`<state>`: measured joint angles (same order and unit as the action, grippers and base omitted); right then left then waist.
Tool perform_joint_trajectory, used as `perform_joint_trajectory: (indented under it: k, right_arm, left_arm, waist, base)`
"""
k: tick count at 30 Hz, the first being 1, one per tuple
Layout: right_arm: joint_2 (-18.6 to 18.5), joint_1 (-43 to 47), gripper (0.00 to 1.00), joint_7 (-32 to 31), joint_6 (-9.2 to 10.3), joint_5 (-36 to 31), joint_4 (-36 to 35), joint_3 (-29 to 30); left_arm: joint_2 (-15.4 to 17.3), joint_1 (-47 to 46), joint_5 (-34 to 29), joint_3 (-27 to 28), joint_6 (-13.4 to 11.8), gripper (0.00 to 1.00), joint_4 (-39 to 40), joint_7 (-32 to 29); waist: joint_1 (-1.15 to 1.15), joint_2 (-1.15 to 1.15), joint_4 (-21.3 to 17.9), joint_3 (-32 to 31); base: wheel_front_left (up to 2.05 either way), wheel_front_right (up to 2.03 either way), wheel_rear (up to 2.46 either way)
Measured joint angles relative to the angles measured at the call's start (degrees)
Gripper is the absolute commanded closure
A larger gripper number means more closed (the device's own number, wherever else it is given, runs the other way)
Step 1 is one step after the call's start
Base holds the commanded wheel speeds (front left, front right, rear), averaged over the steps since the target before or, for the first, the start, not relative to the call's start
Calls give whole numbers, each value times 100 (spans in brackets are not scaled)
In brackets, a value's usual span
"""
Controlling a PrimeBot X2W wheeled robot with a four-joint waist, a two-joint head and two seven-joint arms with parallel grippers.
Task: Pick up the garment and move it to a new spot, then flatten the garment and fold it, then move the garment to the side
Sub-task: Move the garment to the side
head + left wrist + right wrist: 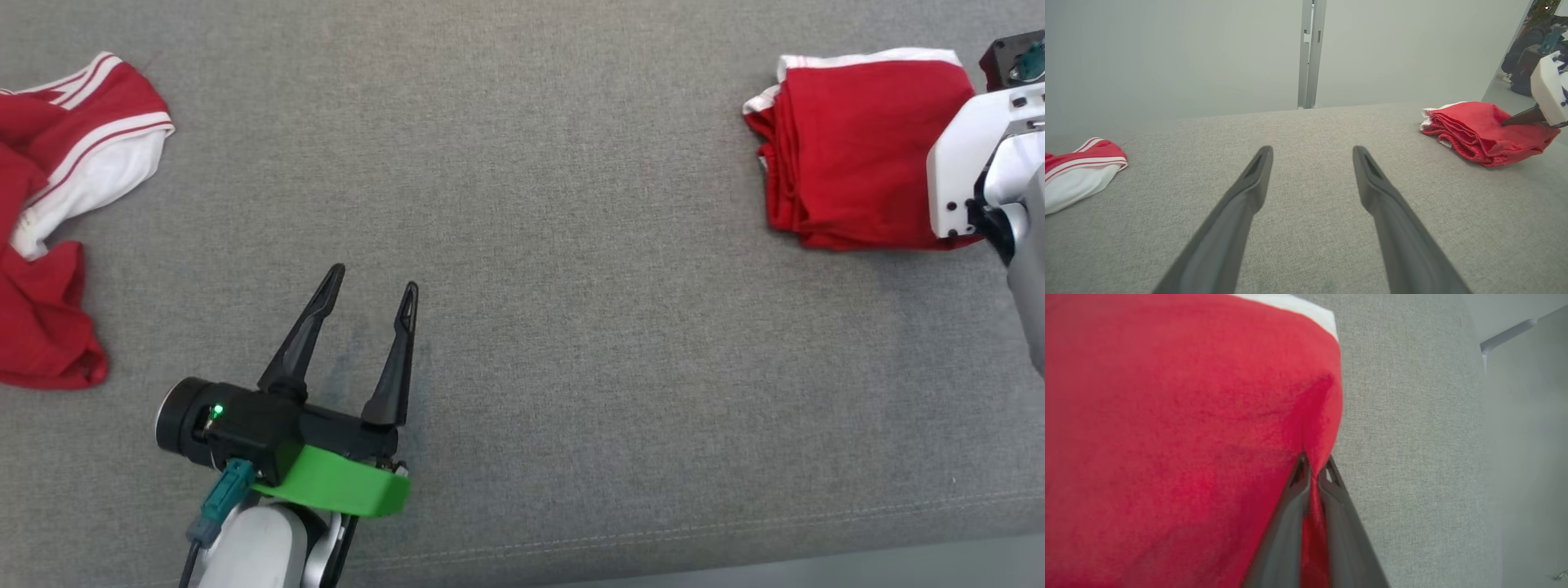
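Nearest, the left claw (373,278) hangs low over the grey table (588,245), its fingers spread wide and holding nothing. Off to its left lies a crumpled red-and-white garment (49,245). Farther off, at the table's right end, the folded red garment (857,147) lies in a neat stack. The right claw (1314,469) pinches a fold of its edge between fingers pressed together.

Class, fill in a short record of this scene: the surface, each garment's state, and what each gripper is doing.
surface: grey fabric
folded garment: red with white trim, at the robot's right
crumpled garment: red and white, at the robot's left
right gripper: shut, pinching the folded garment's edge
left gripper: open, over bare fabric, holding nothing
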<state>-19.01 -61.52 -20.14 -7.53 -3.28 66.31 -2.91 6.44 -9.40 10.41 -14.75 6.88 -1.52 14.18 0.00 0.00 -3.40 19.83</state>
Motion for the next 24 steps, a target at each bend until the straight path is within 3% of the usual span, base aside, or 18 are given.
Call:
perform_joint_trajectory:
  k: [14,24]
  right_arm:
    - [-1121,-133,100,432,-1,197,-338,-857]
    - [-1694,-344,100,824,-1,-123,-549,-762]
  left_arm:
    - [366,-38,-146,-155,-7,0,836,-372]
    - [512,-35,-164,-321,-2,0,1183,-657]
  waist:
    - [0,0,-440,651]
    - [0,0,-390,970]
  base:
    - [0,0,0]
    - [0,0,0]
